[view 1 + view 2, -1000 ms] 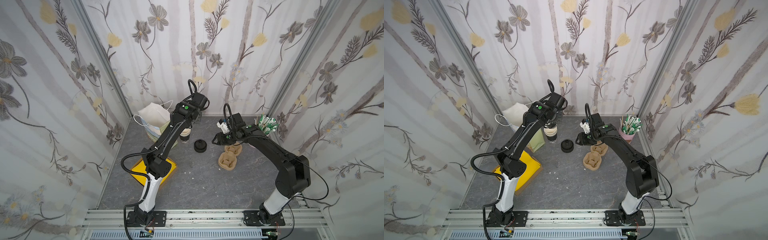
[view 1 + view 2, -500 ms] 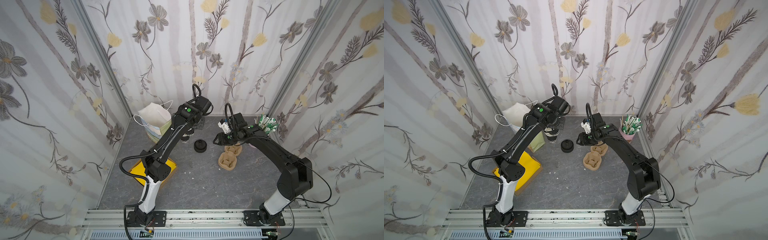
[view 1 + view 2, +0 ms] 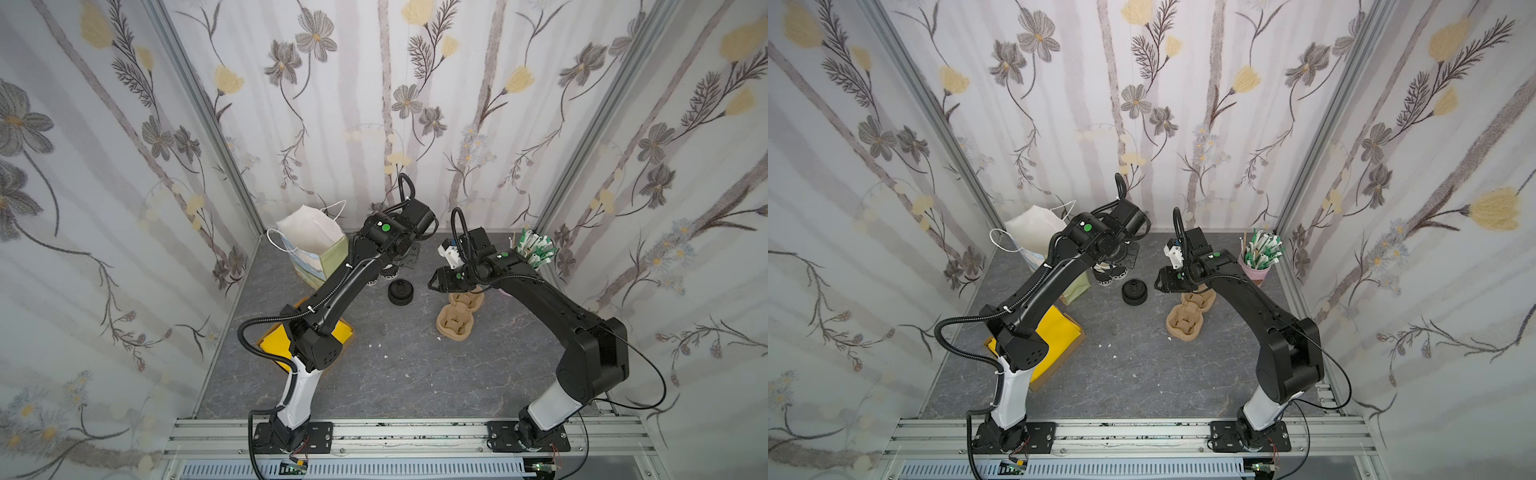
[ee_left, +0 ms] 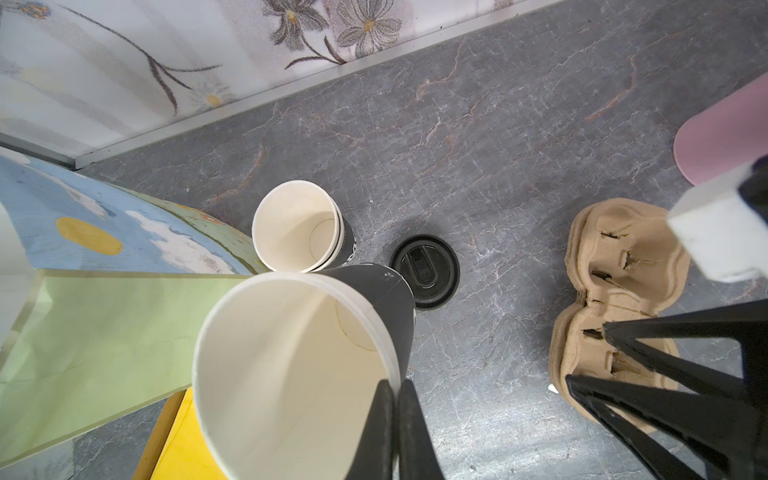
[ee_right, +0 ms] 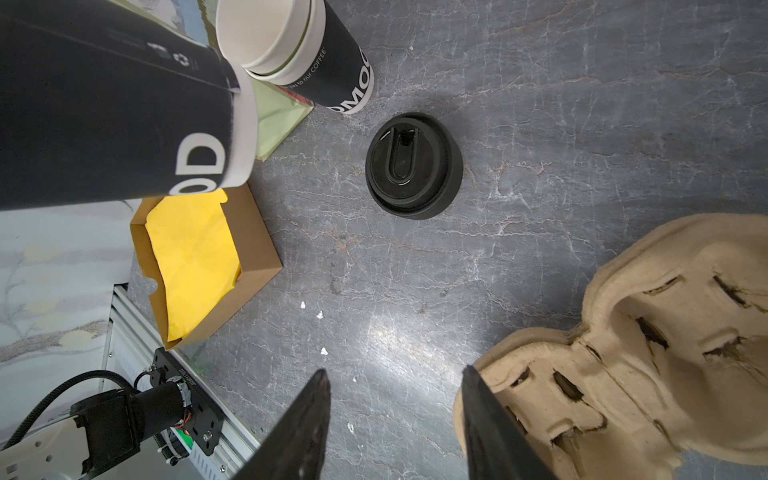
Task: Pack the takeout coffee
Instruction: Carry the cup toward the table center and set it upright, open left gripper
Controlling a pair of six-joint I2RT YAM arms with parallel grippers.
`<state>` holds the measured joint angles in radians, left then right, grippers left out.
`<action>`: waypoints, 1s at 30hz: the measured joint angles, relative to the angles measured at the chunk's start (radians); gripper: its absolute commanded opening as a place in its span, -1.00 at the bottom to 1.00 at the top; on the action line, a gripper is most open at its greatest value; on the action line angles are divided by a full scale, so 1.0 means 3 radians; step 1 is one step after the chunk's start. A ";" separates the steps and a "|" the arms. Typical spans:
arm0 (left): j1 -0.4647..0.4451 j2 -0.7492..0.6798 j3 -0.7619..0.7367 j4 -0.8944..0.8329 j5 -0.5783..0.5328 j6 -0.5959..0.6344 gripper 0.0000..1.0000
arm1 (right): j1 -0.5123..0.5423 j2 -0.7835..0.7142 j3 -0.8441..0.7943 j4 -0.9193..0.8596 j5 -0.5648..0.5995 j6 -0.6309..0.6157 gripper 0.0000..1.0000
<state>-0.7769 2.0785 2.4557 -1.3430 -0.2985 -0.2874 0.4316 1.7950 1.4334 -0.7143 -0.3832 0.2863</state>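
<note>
My left gripper (image 4: 395, 384) is shut on the rim of the black paper cup (image 4: 291, 374), one finger inside and one outside. The cup hangs above the table, cream inside, and shows white lettering in the right wrist view (image 5: 104, 116). The black domed sip lid (image 5: 413, 164) lies on the table between the arms, also seen in both top views (image 3: 400, 291) (image 3: 1134, 292). My right gripper (image 5: 395, 378) is open and empty, beside the lid (image 3: 432, 284). In both top views the left wrist (image 3: 395, 237) hides its fingers.
A stack of like cups (image 4: 297, 226) stands by the paper bag (image 3: 316, 245). Stacked pulp cup carriers (image 3: 455, 322) lie under the right gripper. A yellow-lined cardboard box (image 5: 199, 266) is front left. A pink cup of stirrers (image 3: 1260, 257) stands at the back right.
The left wrist has swung right and toward the front, carrying the cup away from the remaining stack. The right arm has barely moved.
</note>
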 measured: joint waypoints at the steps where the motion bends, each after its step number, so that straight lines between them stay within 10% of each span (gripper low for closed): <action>1: -0.0011 -0.0008 -0.0015 0.0000 0.0000 0.0000 -1.00 | -0.0003 -0.0011 -0.0017 -0.0001 0.0015 -0.0003 0.04; 30: -0.0609 -0.0488 -0.1798 0.0395 0.0179 -0.0146 -1.00 | -0.0191 -0.0088 -0.0219 -0.0015 0.0280 -0.0149 0.02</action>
<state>-0.9596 1.9320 1.9163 -1.2243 -0.2447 -0.3313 0.3744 1.7687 1.3678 -0.7189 -0.2993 0.2417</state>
